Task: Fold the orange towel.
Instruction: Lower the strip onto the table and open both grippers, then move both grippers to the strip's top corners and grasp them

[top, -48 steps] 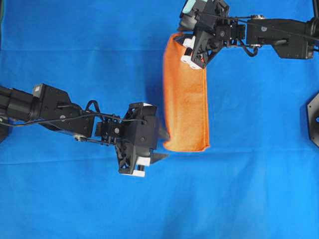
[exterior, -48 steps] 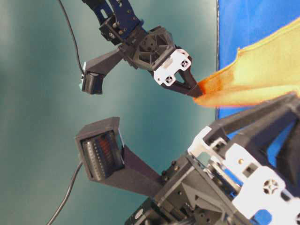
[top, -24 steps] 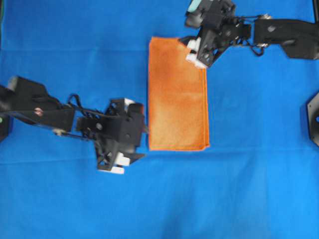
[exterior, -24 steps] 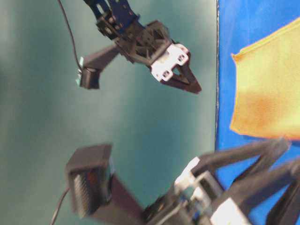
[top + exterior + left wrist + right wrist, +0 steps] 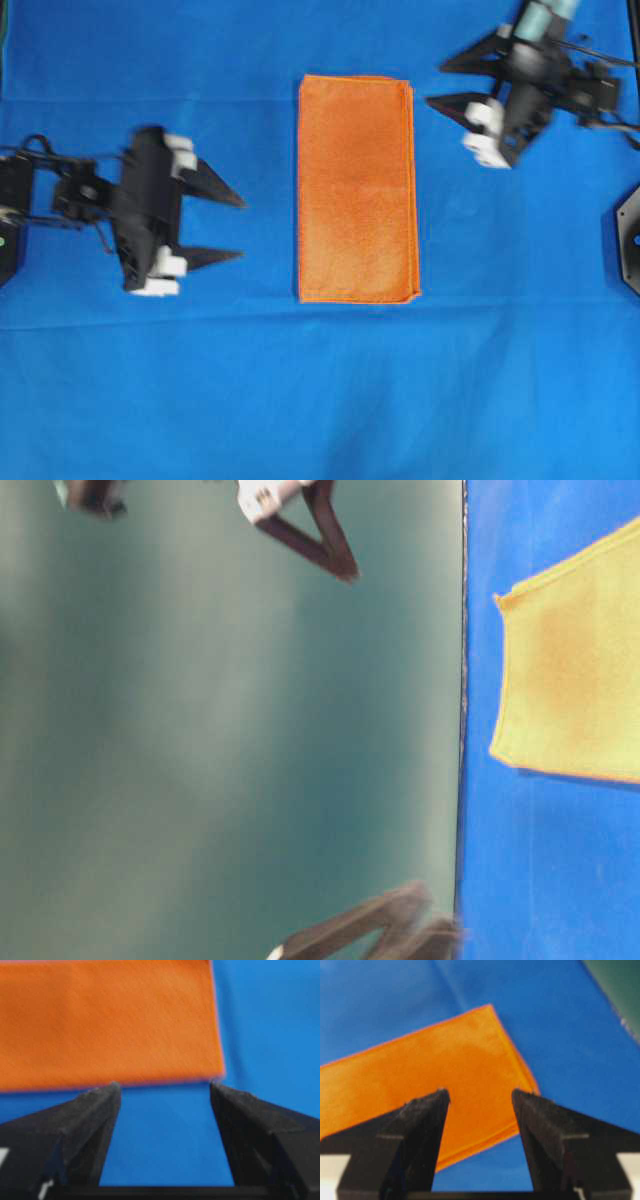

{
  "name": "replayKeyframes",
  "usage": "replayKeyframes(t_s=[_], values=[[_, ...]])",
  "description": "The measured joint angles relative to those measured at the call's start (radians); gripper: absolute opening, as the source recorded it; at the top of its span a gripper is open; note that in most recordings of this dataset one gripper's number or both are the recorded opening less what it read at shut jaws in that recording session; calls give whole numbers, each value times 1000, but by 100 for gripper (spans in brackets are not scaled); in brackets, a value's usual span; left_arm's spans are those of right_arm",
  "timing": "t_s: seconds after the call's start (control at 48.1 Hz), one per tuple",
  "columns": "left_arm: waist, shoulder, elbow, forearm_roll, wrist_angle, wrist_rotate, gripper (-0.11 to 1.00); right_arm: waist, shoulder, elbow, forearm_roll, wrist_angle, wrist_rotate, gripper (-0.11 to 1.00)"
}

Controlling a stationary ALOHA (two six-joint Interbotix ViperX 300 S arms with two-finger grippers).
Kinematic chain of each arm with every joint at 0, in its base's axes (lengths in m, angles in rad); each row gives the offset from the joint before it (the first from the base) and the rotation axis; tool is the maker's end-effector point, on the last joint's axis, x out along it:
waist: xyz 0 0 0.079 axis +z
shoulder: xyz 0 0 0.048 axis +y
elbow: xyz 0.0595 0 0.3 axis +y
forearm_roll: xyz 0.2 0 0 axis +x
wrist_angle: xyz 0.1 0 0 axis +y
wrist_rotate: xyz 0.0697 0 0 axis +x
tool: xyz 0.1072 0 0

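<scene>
Cloth this limp and light drapes and slides, so pinch the orange towel (image 5: 356,188) at its hemmed corners. Your left gripper (image 5: 228,227) and right gripper (image 5: 449,84) both hang with jaws spread, empty.

A plain bright-orange towel (image 5: 356,188) lies on solid blue cloth (image 5: 320,390); black-and-white tools.

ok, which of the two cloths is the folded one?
The orange towel: a narrow rectangle with stacked layered edges along its right side, lying flat on the large blue cloth, which is spread out single-layer under everything. Both grippers are open and clear of it.
</scene>
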Motion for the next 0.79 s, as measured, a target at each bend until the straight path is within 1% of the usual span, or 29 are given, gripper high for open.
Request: replayKeyframes(t_s=[0.166, 0.27, 0.395, 0.666, 0.79], values=[[66, -112, 94, 0, -135, -9, 66, 29, -156, 98, 3, -40, 18, 58], [109, -147, 135, 0, -169, -14, 65, 38, -206, 149, 18, -78, 18, 58], [143, -155, 150, -2, -184, -15, 65, 40, -206, 176, 26, -107, 18, 58], [149, -123, 143, -2, -187, -15, 65, 37, -186, 178, 28, -112, 18, 58], [163, -92, 120, 0, -187, -15, 66, 18, -161, 173, 28, -112, 18, 58]])
